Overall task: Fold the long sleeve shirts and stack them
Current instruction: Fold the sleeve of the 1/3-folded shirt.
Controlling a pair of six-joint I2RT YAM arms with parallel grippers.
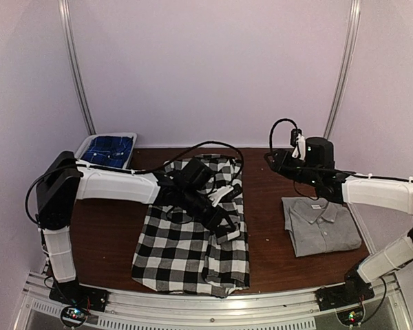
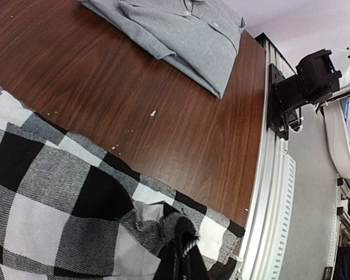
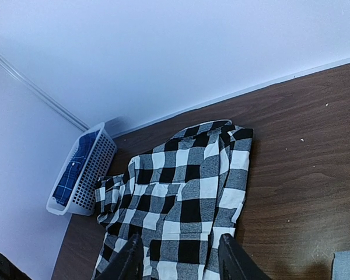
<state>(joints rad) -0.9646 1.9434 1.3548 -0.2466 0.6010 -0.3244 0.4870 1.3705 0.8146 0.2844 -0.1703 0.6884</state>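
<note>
Behind and left of the black-and-white flannel shirt (image 1: pixel 186 254), a white basket (image 1: pixel 88 146) with blue cloth (image 1: pixel 110 150) in it sat at the back of the desk (image 1: pixel 268 258). The flannel shirt lay spread over the middle of the desk, its front hem close to the near rail. The left arm (image 1: pixel 117 185) reached in from the left across the flannel shirt. Its jaws were closed, pinching a puckered bit of the check cloth near the shirt's right edge. Right of the flannel shirt, with a strip of bare wood between them, the grey shirt (image 1: pixel 321 223) lay folded in 1 tidy rectangle, collar toward the back. The right arm (image 1: pixel 372 192) was raised behind the grey shirt, right of the flannel shirt's back end. Its jaws stood open with nothing between them, clear of any cloth.
</note>
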